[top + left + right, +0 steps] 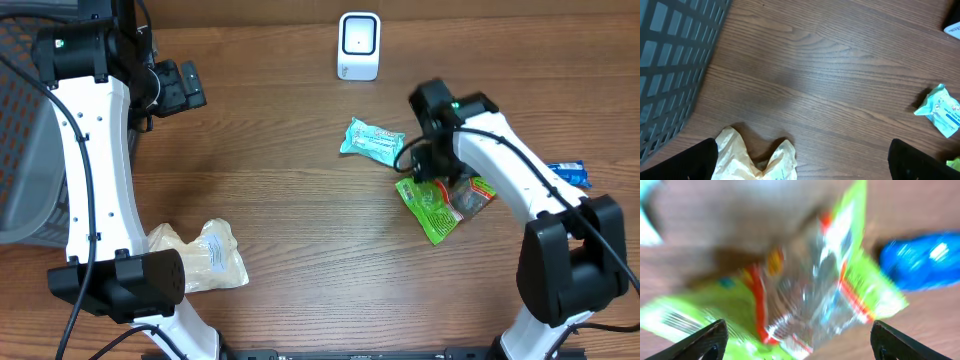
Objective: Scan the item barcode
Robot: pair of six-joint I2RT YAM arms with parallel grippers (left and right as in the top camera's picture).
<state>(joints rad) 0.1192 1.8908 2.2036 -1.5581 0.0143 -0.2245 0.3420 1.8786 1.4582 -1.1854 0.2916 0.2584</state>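
Wood-grain table (300, 230) carries everything, and we take the white scanner (359, 45), standing upright near the far edge, as our marker. Far to the left of the scanner, a grey mesh basket (20, 150) overlaps the table's edge. The left arm (95, 170) rises on that same side, and its left gripper (192, 87) hangs well to the left of the scanner with the jaws spread wide and nothing between them. In its wrist view we see mostly bare wood and a crumpled cream bag (205, 255) below. That bag lies well left of the scanner and much nearer the robot. The right arm (510, 170) reaches in from the right of the scanner, and its right gripper (432, 172) hovers directly over a green snack packet (432, 208), which lies flat to the right of the scanner and nearer the robot. In the right wrist view we see both fingertips (705, 341) set wide apart with the packet lying under the gap. It is not clamped, and they do not touch it. A teal packet (372, 140) lies almost straight towards the robot from the scanner, just left of the green one. A small blue packet (568, 175) sits farthest right of the scanner.
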